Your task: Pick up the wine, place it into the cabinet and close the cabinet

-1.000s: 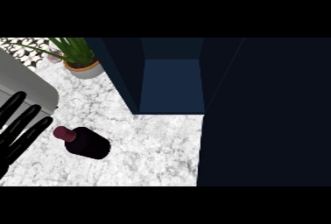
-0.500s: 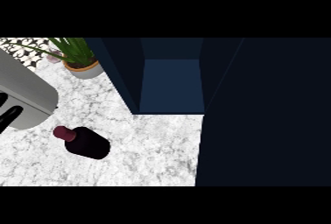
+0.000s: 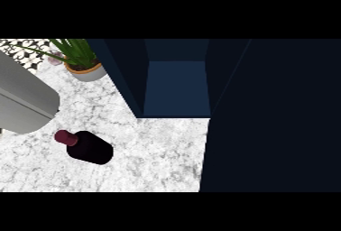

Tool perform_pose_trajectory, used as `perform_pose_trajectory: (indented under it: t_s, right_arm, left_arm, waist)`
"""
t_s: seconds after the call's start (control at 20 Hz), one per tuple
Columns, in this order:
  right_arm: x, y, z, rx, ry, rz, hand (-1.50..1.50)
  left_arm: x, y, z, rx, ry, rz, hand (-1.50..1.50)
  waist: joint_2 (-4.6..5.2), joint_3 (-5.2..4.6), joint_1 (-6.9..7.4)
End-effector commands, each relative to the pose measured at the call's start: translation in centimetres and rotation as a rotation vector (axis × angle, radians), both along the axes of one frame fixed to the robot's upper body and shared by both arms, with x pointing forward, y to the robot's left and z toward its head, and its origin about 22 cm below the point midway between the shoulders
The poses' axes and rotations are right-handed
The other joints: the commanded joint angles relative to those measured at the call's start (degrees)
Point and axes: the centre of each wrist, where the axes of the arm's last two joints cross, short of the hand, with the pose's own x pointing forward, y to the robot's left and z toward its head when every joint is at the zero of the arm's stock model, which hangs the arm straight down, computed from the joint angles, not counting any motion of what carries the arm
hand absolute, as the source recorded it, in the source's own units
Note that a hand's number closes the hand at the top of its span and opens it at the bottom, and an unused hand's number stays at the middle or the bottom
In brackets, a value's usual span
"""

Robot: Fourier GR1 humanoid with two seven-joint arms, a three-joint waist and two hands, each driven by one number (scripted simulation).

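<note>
The wine bottle (image 3: pixel 88 147), dark with a maroon cap, lies on the marble counter (image 3: pixel 153 153) at the lower left, its cap pointing up and left. The dark blue cabinet (image 3: pixel 177 88) stands open behind it, with nothing showing on its shelf. A grey appliance stands at the left edge, just above and left of the bottle and apart from it. The left hand lies past the edge of the view. No right hand shows.
A potted green plant (image 3: pixel 82 63) stands at the back left, beside the cabinet's left wall. The cabinet's dark open door (image 3: pixel 273 117) fills the right side and hides the counter there.
The black fingers seen at the left edge have slid out of view, leaving only the grey appliance. The bottle has not moved.
</note>
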Motion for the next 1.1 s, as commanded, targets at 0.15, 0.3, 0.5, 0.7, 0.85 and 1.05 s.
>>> perform_pose_trajectory:
  t_s: [0.15, 0.3, 0.5, 0.7, 0.85, 1.05]
  right_arm:
    - [-2.8, 0.3, 2.2, 0.012, -0.043, 0.007, -1.5]
    - [0.8, -1.1, 2.1, 0.02, -0.038, -0.011, -1.5]
    - [-2.7, -0.1, 2.0, 0.011, -0.036, 0.011, -1.5]
    - [-3.6, -0.9, 2.8, 0.003, -0.04, 0.026, -1.5]
    - [-1.7, -0.6, 2.3, 0.027, -0.045, -0.002, -1.5]
    - [-2.7, -0.2, 3.0, 0.022, -0.029, 0.008, -1.5]
  left_arm:
    - [2.8, 3.0, -0.6, 0.015, 0.023, 0.059, -1.5]
    - [2.5, 3.2, -1.3, 0.032, 0.012, 0.067, -1.5]
    - [4.2, 3.7, -2.9, 0.047, 0.068, 0.089, -1.5]
    - [4.7, 4.8, -4.8, 0.058, 0.116, 0.066, -1.5]
    - [3.5, 6.1, -9.6, 0.039, 0.156, 0.054, -1.5]
    - [4.5, 4.1, -8.9, 0.083, 0.163, 0.026, -1.5]
  waist:
    - [0.04, -0.03, -0.45]
    - [0.1, 0.01, 0.11]
    - [0.04, 0.0, -0.41]
    - [0.02, 0.0, -0.57]
    - [0.1, -0.05, -0.13]
    - [-0.01, -0.02, -0.02]
